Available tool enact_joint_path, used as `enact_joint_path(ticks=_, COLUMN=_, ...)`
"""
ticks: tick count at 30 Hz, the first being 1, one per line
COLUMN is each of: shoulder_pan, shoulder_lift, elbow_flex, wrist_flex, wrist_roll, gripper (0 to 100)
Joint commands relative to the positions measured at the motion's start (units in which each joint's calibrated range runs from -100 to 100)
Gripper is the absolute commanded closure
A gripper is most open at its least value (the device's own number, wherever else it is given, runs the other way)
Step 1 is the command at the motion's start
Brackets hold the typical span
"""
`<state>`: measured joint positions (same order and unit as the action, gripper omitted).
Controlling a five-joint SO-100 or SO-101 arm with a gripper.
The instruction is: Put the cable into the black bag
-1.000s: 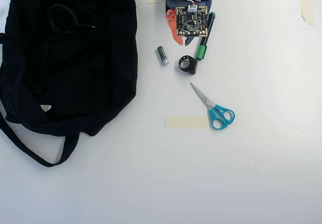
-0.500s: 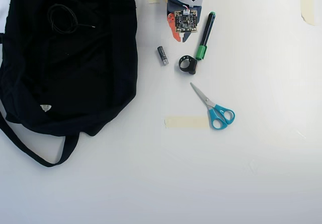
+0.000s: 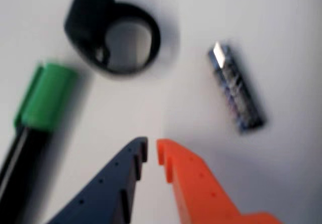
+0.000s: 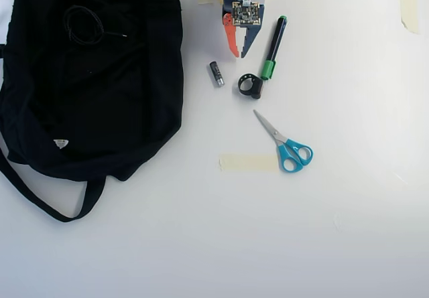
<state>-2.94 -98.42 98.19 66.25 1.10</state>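
The black bag lies at the left of the white table in the overhead view. The black cable is coiled on the bag's upper part, one end trailing right; whether it is inside or on top I cannot tell. Neither shows in the wrist view. My gripper is at the table's top centre, right of the bag and far from the cable. In the wrist view the gripper, with one dark blue and one orange finger, has its tips nearly together and holds nothing.
Below the gripper lie a battery, a black ring-shaped clip and a green-capped marker. Blue-handled scissors and a tape strip lie lower down.
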Motion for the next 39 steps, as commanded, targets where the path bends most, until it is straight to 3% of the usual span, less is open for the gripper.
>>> enact_joint_path(ticks=1, shoulder_pan=-0.13, shoulder_lift=-1.25, elbow_flex=1.09, wrist_flex=6.01, wrist_roll=0.0, gripper=98)
enact_joint_path(ticks=39, shoulder_pan=-0.43, shoulder_lift=-1.25, elbow_flex=1.09, wrist_flex=6.79, wrist_roll=0.0, gripper=98)
